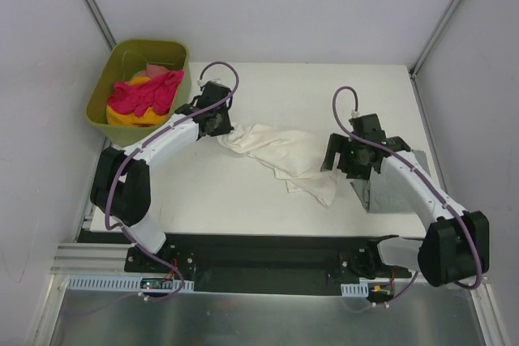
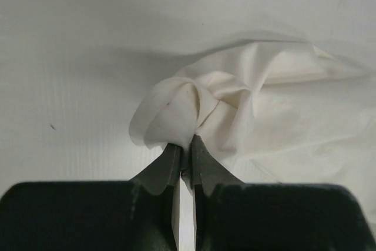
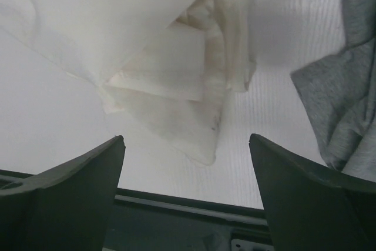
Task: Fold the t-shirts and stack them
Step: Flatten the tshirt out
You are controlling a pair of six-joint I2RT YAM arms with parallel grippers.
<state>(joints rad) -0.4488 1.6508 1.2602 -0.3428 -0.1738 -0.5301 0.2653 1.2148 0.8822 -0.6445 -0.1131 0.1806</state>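
1. Table (image 1: 243, 200): white and matte, it is carrying everything listed below.

2. Cream-white t-shirt (image 1: 284, 155): this is the largest garment. It is lying crumpled across the middle of the table and stretching from the left gripper down and to the right towards the right gripper. The cloth is bunching into soft ridges and overlapping folds. In the left wrist view the cream-white t-shirt (image 2: 235, 104) is gathering into a rounded knot at the pinch. In the right wrist view its (image 3: 147, 27) lower layers are showing faint brownish staining and a hemmed edge.

3. Olive-green tub (image 1: 101, 95): it is standing at the far left corner and holding a heap of bright shirts.

4. Grey t-shirt (image 1: 385, 192): heathered, it is lying at the right side of the table, partly under the right arm. Its rumpled edge (image 3: 346, 86) is sitting near the cream cloth, apart from it.

5. Pink t-shirt (image 1: 146, 95): vivid and wrinkled, it is lying on top of the heap in the tub.

6. Yellow t-shirt (image 1: 122, 117): it is showing beneath the pink one at the tub's near side.

7. Right gripper (image 1: 340, 164): it is hovering at the cream shirt's right end with its fingers (image 3: 70, 186) standing wide apart around nothing.

8. Left gripper (image 2: 187, 145): its fingers are clamping together on the upper-left bunch of the cream-white t-shirt, just beside the tub.
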